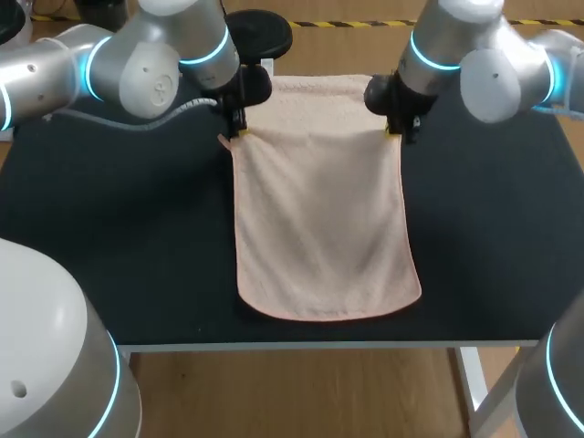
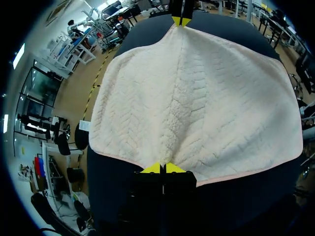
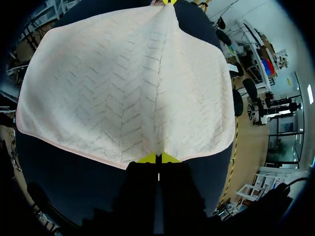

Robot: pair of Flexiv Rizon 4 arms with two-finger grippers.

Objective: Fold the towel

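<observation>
A pale peach towel (image 1: 319,219) lies lengthwise on the black table (image 1: 119,246), its near end close to the front edge. My left gripper (image 1: 237,132) is shut on the towel's left edge partway along. My right gripper (image 1: 397,130) is shut on the right edge at the same height. In the left wrist view the towel (image 2: 192,103) spreads out ahead of the pinching yellow tips (image 2: 163,168), and my other gripper (image 2: 181,19) pinches the far edge. The right wrist view shows the towel (image 3: 128,83) gathered into a ridge running from its gripper (image 3: 158,158).
A black round object (image 1: 260,32) sits at the table's back edge behind the towel. Bare black tabletop lies to the left and right of the towel.
</observation>
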